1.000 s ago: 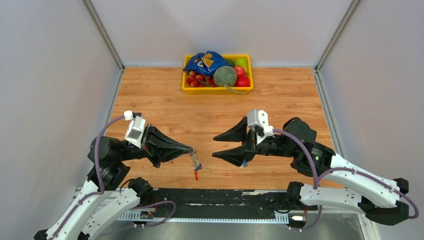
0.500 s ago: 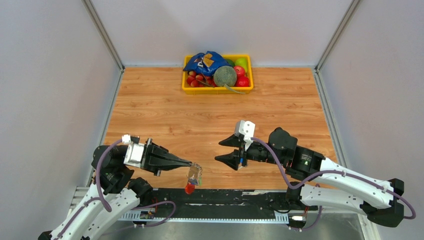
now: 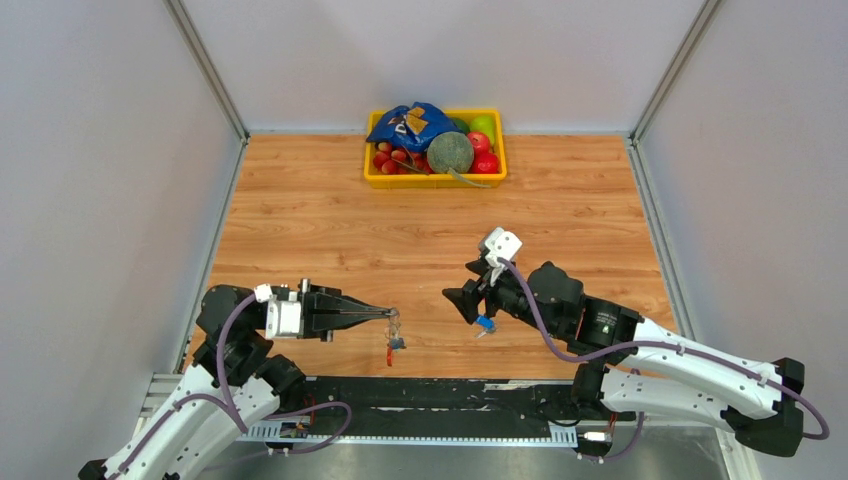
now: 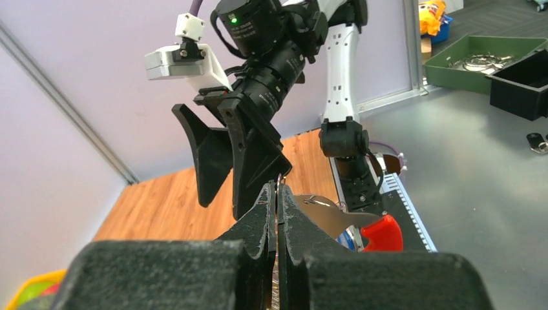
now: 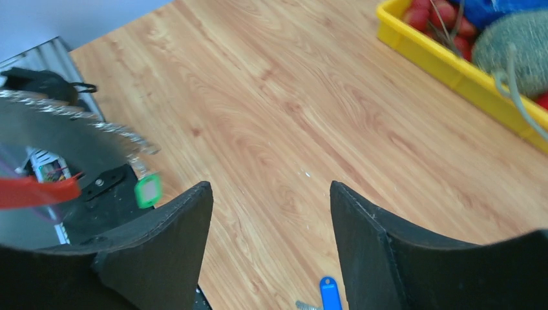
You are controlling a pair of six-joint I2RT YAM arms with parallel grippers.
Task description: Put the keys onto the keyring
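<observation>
Hanging from the left jaws, which are pinched shut on its top, the keyring dangles free with its red clip lowest and a grey strip and a green tag beside that. A blue speck shows under the strip, and I cannot tell whether it is a key already threaded. To the right of the keyring, near but apart from it, one blue-headed key lies flat on the tabletop. The right jaws stand wide and empty over that key. The yellow tray sits far beyond the keyring and plays no part.

The likely trouble is the pick. The key is small and flat on smooth wood, so closing jaws could skid it away, perhaps toward the keyring and off the front edge. The keyring also hangs loose, so a nudge from the right arm would probably set it swinging or turning, and the clip's opening would face away. A thin pinch could let it slip.
</observation>
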